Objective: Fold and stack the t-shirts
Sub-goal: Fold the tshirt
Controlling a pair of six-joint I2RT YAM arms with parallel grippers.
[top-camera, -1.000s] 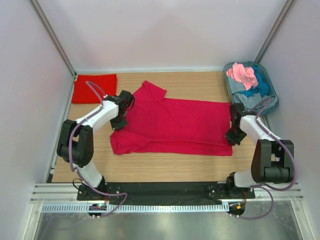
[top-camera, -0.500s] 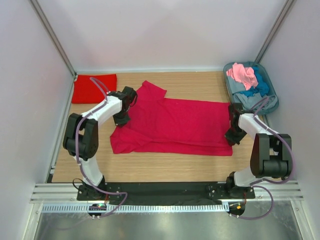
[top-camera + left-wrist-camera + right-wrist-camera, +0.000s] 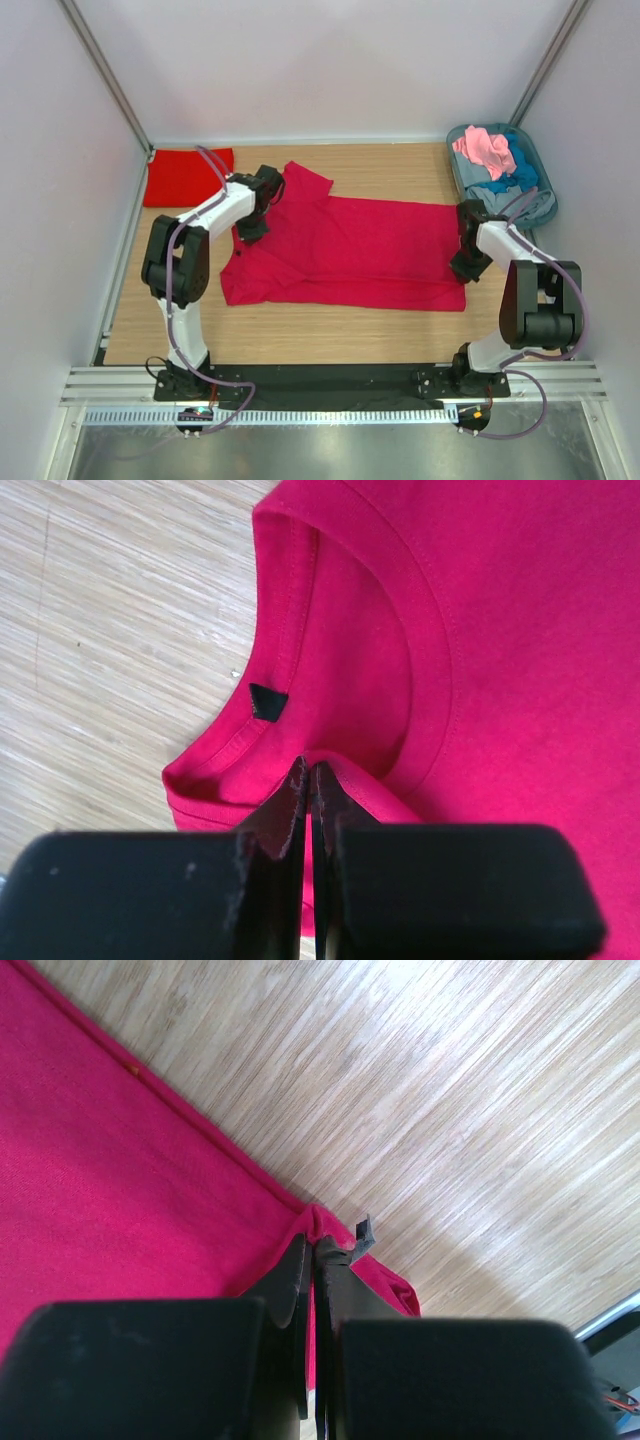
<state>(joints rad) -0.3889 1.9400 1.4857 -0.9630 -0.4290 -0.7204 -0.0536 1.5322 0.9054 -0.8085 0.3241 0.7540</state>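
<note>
No writing, number or brand is legible anywhere; the small black tag (image 3: 267, 701) inside the crimson t-shirt (image 3: 500, 630) collar looks blank.

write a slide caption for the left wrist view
Left gripper shut on a fold of the crimson t-shirt at its collar, near the black neck tag, wooden table beneath.
</note>
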